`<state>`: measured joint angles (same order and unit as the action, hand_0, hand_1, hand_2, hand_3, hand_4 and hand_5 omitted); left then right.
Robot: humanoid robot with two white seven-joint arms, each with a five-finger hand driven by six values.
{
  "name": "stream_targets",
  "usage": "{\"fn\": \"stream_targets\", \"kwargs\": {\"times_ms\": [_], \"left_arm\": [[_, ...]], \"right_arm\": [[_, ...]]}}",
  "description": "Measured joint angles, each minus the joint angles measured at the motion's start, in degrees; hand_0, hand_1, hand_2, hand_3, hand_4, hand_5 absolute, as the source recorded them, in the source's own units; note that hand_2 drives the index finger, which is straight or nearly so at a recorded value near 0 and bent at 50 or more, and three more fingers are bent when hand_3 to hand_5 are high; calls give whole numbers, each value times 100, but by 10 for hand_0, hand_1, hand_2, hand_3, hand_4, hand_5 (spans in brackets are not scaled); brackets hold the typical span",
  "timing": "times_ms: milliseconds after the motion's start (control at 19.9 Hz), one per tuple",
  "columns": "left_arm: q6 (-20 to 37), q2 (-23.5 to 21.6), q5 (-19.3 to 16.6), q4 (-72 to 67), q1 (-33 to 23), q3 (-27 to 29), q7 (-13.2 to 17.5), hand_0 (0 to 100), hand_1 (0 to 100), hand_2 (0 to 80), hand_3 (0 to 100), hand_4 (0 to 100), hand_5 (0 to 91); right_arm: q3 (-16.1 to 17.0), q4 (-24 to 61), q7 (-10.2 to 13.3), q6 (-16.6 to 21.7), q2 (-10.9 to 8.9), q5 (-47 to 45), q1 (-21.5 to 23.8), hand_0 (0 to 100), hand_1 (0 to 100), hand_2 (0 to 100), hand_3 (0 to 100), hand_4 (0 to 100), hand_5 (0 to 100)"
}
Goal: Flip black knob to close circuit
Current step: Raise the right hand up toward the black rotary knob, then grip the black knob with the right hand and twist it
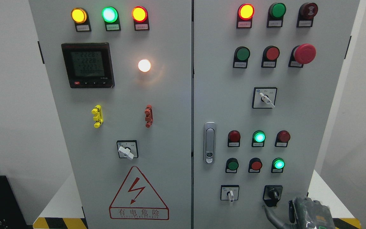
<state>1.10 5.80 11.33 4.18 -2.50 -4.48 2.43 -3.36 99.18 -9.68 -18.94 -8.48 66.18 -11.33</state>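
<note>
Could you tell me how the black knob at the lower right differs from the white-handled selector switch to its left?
The black knob is all black on a black plate; the white-handled selector switch has a white lever on a white plate. The knob looks bulkier, the lever slimmer. Both sit in the cabinet's bottom row.

The site was an electrical test room: a grey steel double-door control cabinet (pixel 170 127) carried lit indicator lamps (pixel 109 14).

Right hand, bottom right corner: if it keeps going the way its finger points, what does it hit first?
Most likely the black knob. The right hand sits just below and right of it, one finger reaching up-left toward the knob's plate. Nothing shows between them, though depth to the cabinet door is unclear.
</note>
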Motion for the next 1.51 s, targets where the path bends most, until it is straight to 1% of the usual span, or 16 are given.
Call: {"fn": "stream_targets", "kwargs": {"times_ms": [302,905,1508], "left_arm": [[0,0,1,-1,0,0,0,120,556,0,0,0,0],[0,0,1,-1,2,0,-1,120,556,0,0,0,0],[0,0,1,-1,1,0,-2,120,556,0,0,0,0]], "right_arm": [[-5,-127,5,-121,2,-5,-116,0,55,912,1000,886,907],[16,-314,17,-150,4,-30,-243,0,61,910,1000,886,911],[218,-379,-6,-140,5,-235,-256,0,59,909,1000,883,917]]}}
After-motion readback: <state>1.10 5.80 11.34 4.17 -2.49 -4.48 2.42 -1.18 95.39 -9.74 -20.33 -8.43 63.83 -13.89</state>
